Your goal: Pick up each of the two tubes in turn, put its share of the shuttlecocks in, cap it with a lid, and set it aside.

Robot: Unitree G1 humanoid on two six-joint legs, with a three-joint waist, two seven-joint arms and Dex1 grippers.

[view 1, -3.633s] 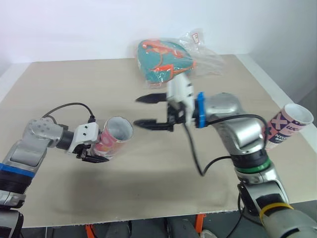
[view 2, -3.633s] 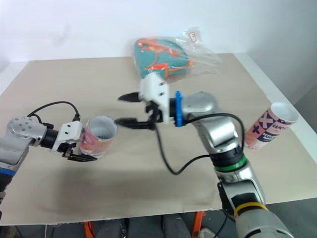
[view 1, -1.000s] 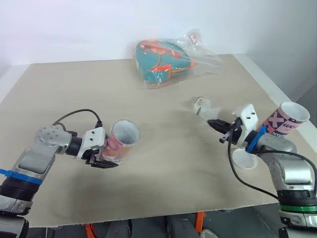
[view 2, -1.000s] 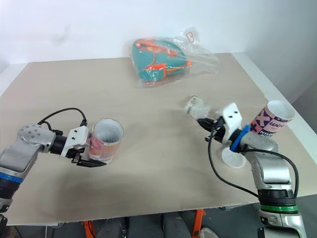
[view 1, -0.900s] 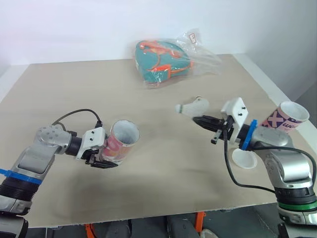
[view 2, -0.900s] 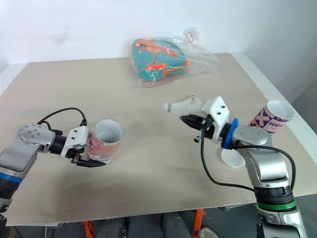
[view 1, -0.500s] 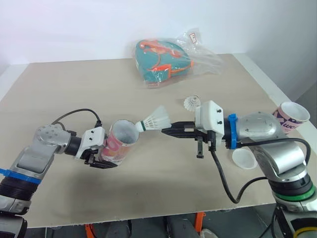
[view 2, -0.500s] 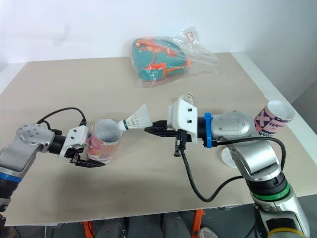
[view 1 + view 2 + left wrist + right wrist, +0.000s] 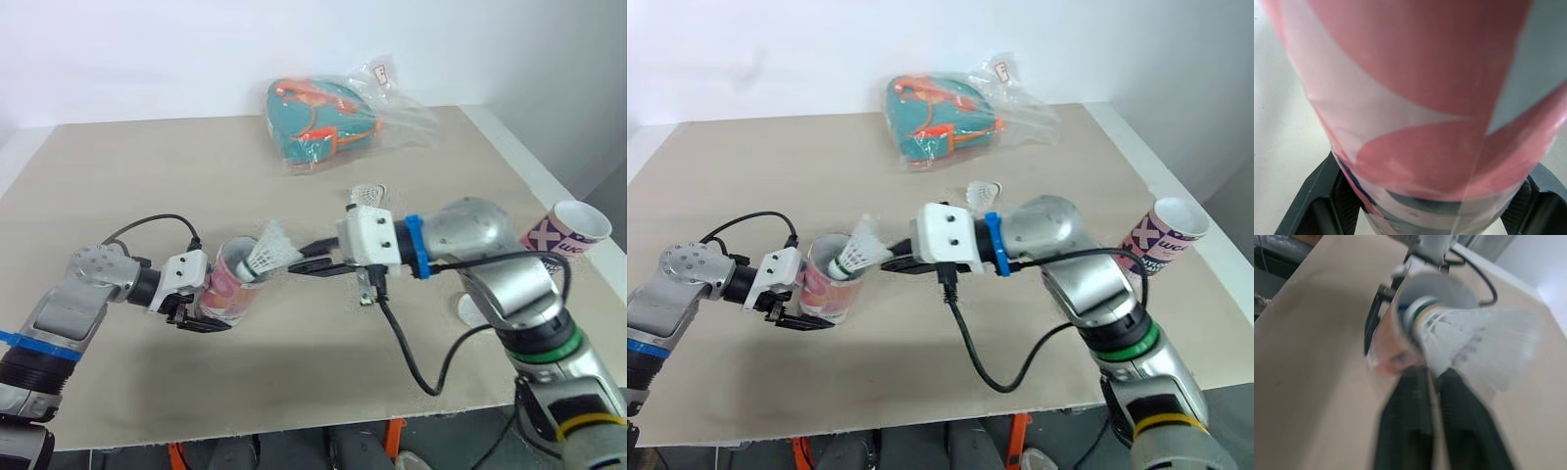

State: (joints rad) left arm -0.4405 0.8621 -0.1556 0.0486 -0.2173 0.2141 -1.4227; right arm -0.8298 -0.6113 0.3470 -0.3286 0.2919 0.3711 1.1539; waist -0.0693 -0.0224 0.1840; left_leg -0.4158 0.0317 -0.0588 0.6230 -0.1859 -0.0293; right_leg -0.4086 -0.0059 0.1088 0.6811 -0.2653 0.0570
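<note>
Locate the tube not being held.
Left eye view: the loose tube is at the right edge of the table, just beyond the elbow of the right arm.

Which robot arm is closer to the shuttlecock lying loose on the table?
Right. The right fingers, holding a second shuttlecock, are close by the loose shuttlecock; the left fingers are farther off, gripping the tube.

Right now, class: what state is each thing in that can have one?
Left hand: shut on near tube.
Near tube: uncapped, tilted, gripped.
Right hand: shut on held shuttlecock.
Held shuttlecock: cork at the near tube's mouth.
Loose shuttlecock: lying free, ungripped.
Far tube: uncapped, untouched.
</note>
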